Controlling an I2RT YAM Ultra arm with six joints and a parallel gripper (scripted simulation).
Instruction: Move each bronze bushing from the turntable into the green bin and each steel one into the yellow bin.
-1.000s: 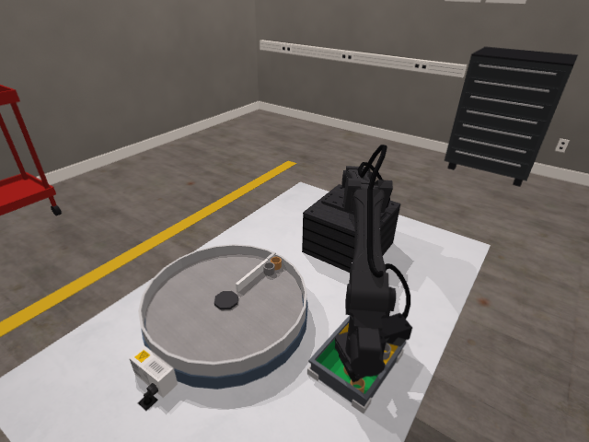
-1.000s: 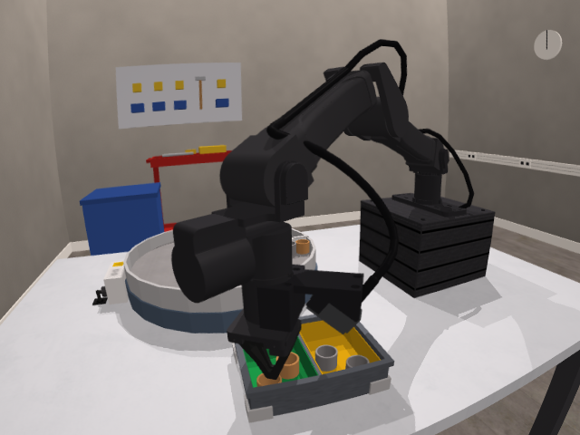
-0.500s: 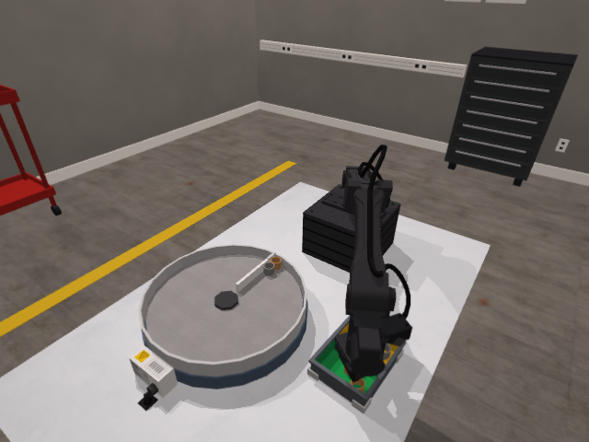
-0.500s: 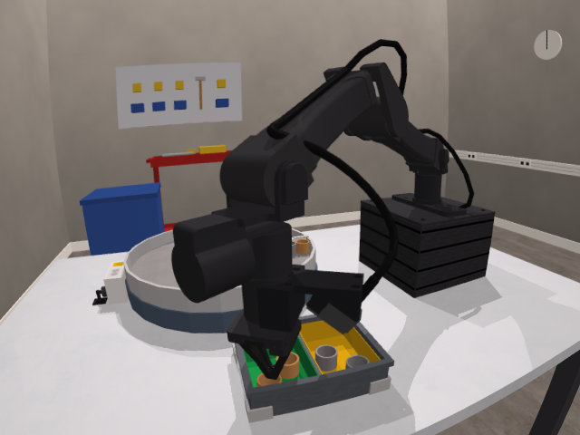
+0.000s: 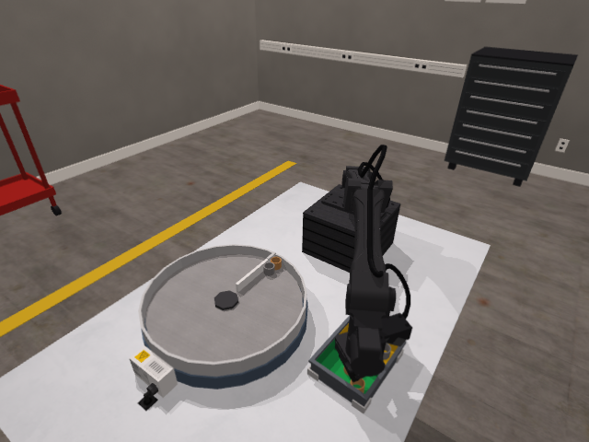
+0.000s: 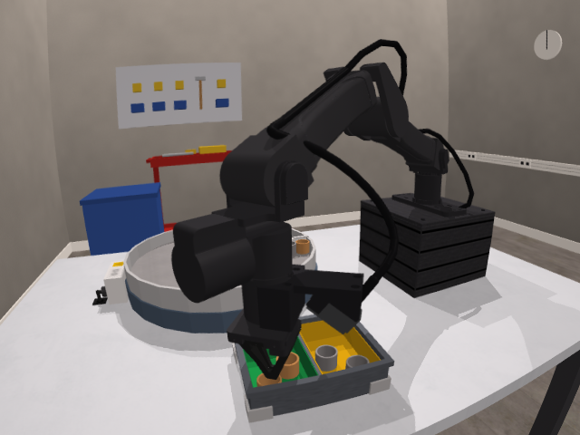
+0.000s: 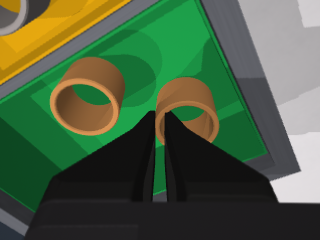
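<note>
My gripper point(image 7: 160, 120) point(image 6: 276, 370) is down inside the green bin and is shut on the wall of a bronze bushing point(image 7: 187, 110), one finger inside the ring and one outside; it also shows in the exterior view point(image 6: 268, 378). A second bronze bushing point(image 7: 87, 95) lies loose beside it in the green bin. The yellow bin point(image 6: 339, 348) holds two steel bushings point(image 6: 326, 356). On the turntable point(image 5: 223, 308) one bronze bushing point(image 5: 276, 261) and one steel bushing point(image 5: 269, 269) sit at the far rim, next to a white bar.
The arm's black base block point(image 5: 349, 228) stands behind the bins. A small white control box point(image 5: 153, 372) sits at the turntable's near left. The bins' grey walls point(image 7: 250, 95) stand close around the gripper. A red cart point(image 5: 18, 157) and a black drawer cabinet point(image 5: 511, 114) stand away from the table.
</note>
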